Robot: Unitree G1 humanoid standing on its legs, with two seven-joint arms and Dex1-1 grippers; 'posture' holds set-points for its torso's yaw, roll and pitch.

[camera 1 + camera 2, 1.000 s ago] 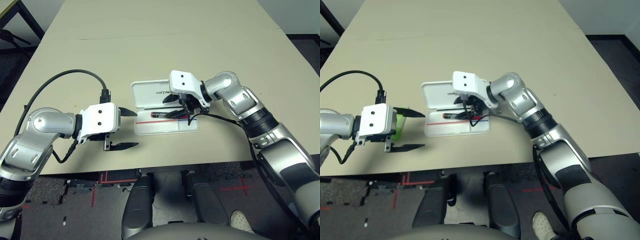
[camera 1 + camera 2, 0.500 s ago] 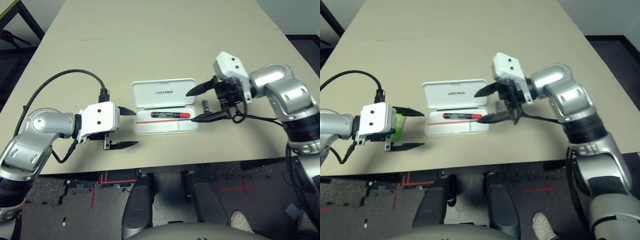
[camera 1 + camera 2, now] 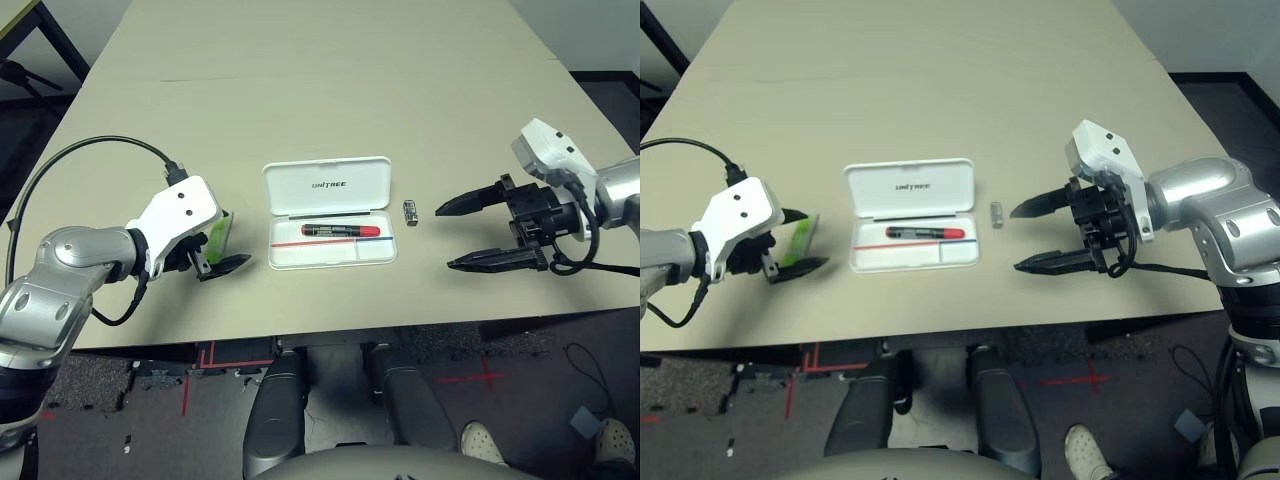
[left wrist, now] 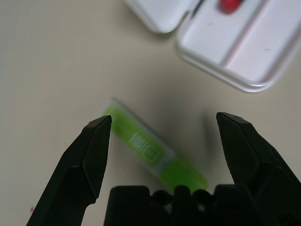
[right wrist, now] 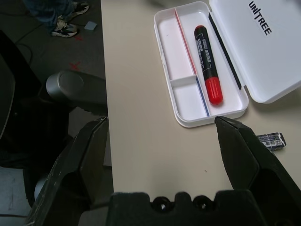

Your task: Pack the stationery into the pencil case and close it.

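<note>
The white pencil case [image 3: 290, 192] lies open at mid-table, lid folded back. The red-capped black marker [image 3: 341, 230] lies in its tray [image 5: 184, 94]. A tiny dark-and-silver piece [image 3: 409, 211] sits on the table just right of the case. To the left, the lime-green stick [image 3: 800, 238] lies flat on the table. My left gripper [image 3: 817, 238] is open, tilted down over the stick, one finger on each side, not touching it [image 4: 150, 150]. My right gripper [image 3: 445, 238] is open and empty, to the right of the small piece.
The table's front edge [image 3: 330, 335] runs close below both grippers. A black cable [image 3: 90, 150] loops over the table's left side. The table's far half is bare.
My right gripper left the marker in the case tray and drew back to the right, open. My left gripper swung left and down over the green stick.
</note>
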